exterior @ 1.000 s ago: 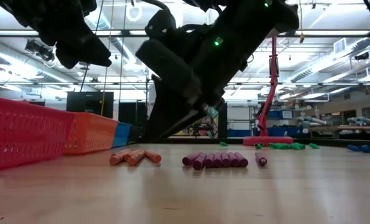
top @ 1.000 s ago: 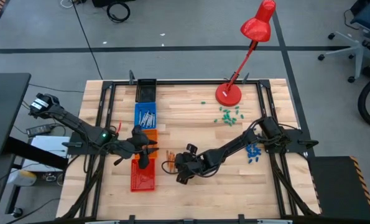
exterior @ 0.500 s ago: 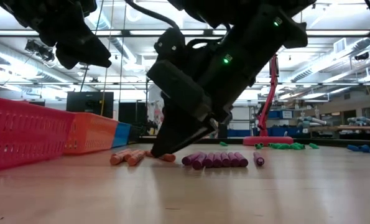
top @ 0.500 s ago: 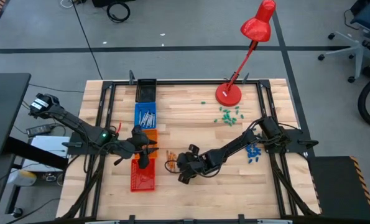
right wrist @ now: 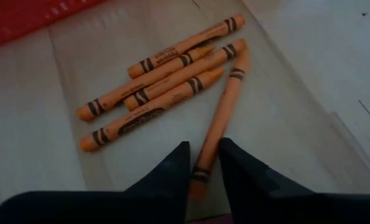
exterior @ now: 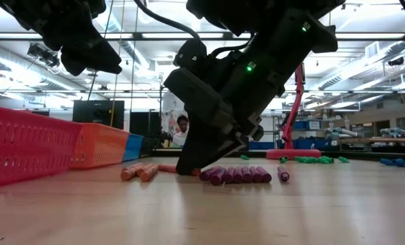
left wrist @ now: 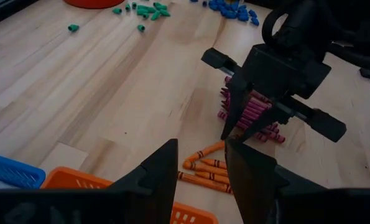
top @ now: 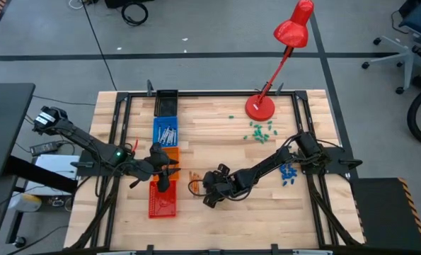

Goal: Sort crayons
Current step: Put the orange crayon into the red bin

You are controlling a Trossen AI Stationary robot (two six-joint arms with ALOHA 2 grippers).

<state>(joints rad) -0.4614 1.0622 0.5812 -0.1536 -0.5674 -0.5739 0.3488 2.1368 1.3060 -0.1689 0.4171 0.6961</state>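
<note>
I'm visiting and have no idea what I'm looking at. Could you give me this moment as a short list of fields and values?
Setting: wooden table with two robot arms
Left gripper: open, empty, above the baskets
Right gripper: fingers on either side of one orange crayon lying on the table
Other orange crayons: four, lying together beside it
Pink crayons: in a row on the table
Baskets: red basket, orange basket, blue basket holding grey crayons
Also there: red lamp, green bits, blue bits
</note>
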